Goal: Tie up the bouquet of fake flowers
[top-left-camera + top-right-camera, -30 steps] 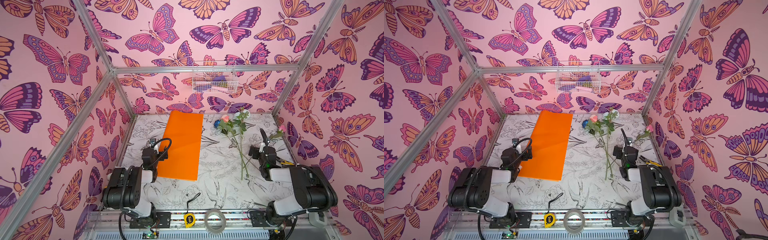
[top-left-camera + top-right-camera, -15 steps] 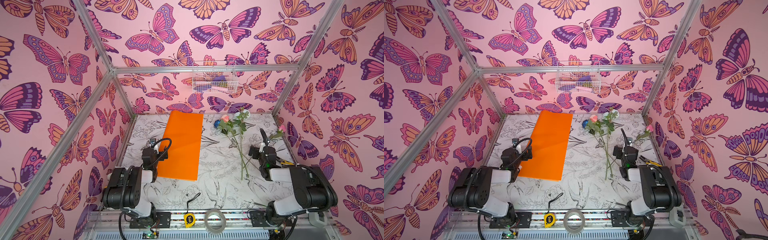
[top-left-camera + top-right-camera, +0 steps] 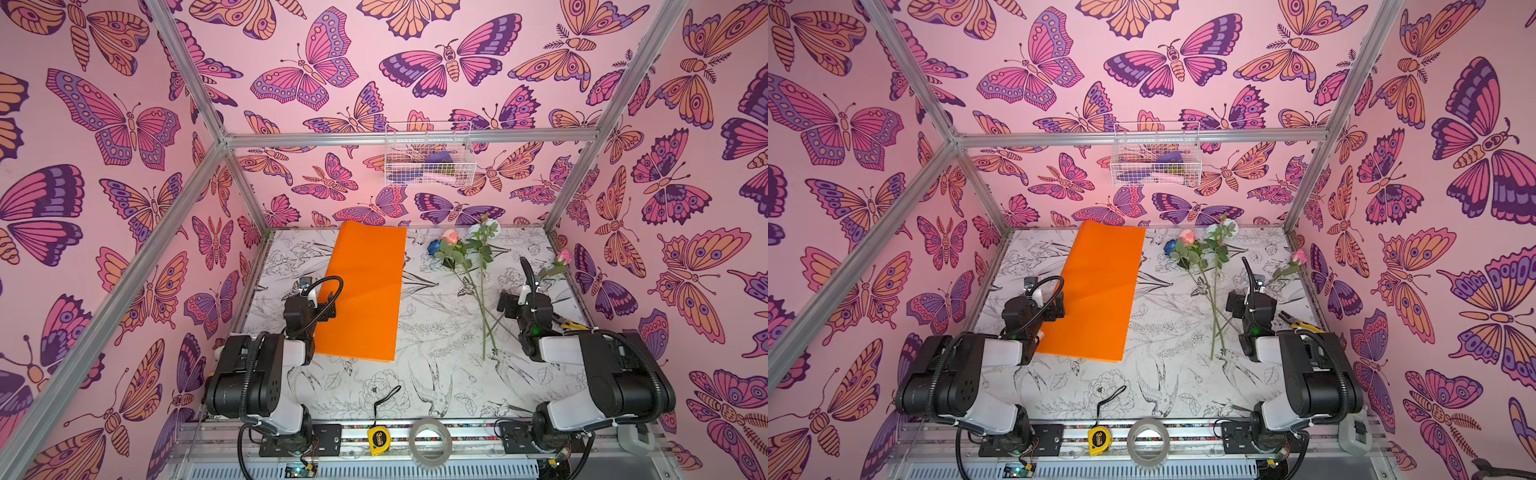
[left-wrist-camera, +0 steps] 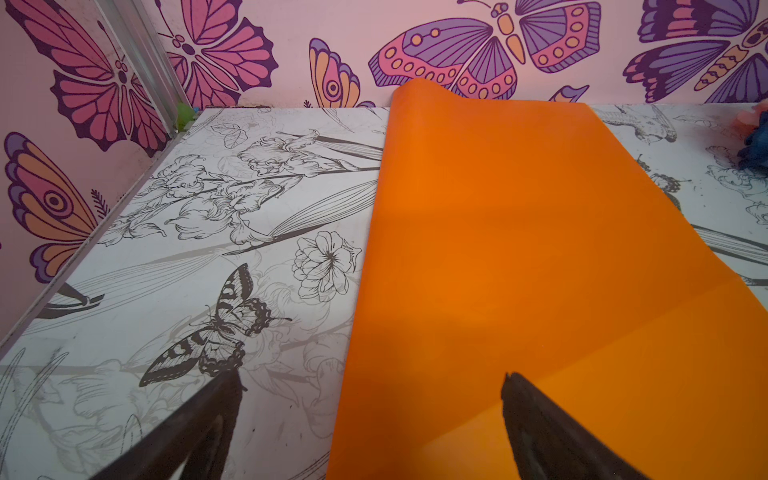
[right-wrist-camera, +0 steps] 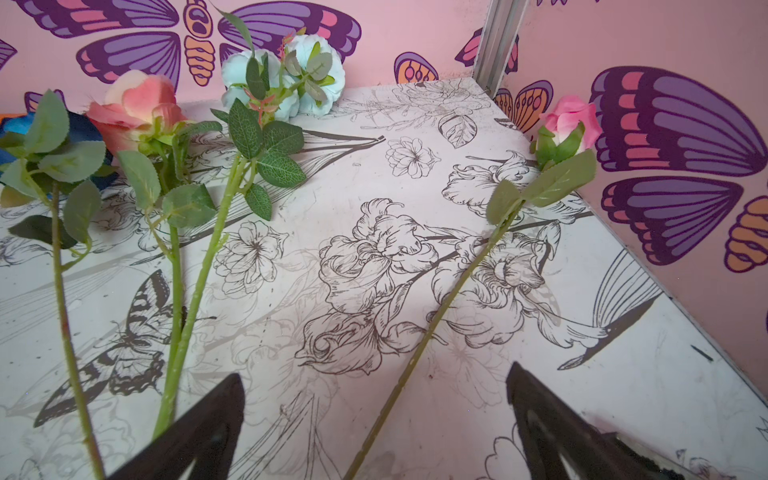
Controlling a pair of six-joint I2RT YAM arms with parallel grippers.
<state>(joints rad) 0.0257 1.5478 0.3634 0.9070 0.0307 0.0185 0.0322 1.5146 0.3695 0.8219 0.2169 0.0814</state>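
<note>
Nothing has shifted over the last sec: both arms, the paper and the stems sit just as they did; so no progress yet, and the task reads as barely begun, prob. a pause before the first reach; no ribbon or tie shows on the surface (image 3: 436, 374)

The fake flowers (image 3: 457, 251) aren't a bouquet yet; three stems lie loose at approx 1 o'clock of the surface, heads toward 12, cut ends crossing near the R arm; a lone pink rose (image 3: 564, 256) lies at 3 o'clock by the R wall; the orange wrapping paper (image 3: 365, 291) lies flat at 11 o'clock, well apart from the stems, its far end curling up at the back wall

The right claw (image 5: 376, 372) has its fingers wide apart and holds nothing; the lone rose's stem runs between them, contact can't be told; the three-stem group sits near, at its 10–11 o'clock, untouched

The left claw (image 4: 370, 376) is also spread wide and empty; it straddles the paper's L long edge, one finger over bare surface, one over orange; flowers well off at its 2 o'clock

Likely order: gather stems onto paper, wrap, then tie; a tape roll (image 3: 430, 438) sits at 6 o'clock on the front rail, just beside a yellow tape measure (image 3: 378, 436)
</note>
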